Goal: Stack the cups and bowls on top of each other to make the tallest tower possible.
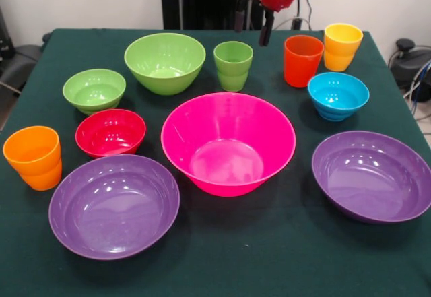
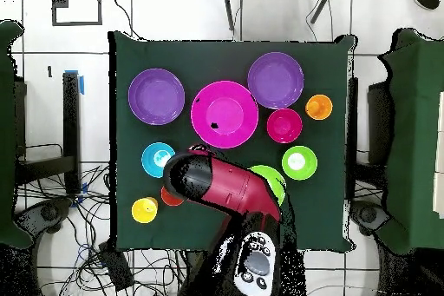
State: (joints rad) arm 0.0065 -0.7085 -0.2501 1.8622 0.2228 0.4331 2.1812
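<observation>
Front view, claw [image 1: 253,27] empty, above green cup [image 1: 233,65]

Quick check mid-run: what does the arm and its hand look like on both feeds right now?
The arm is a thick, rounded, glossy red shell with black sections and a black end cap in the overhead view. In the front view only its red casing shows at the top edge, with the hand below it: dark, slim black prongs. They are open.

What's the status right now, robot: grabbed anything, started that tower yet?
Gripper up at the table's far side, carrying nothing. Tower not started: hot-pink bowl sits empty, cups and bowls all apart. Nothing in the way.
</observation>
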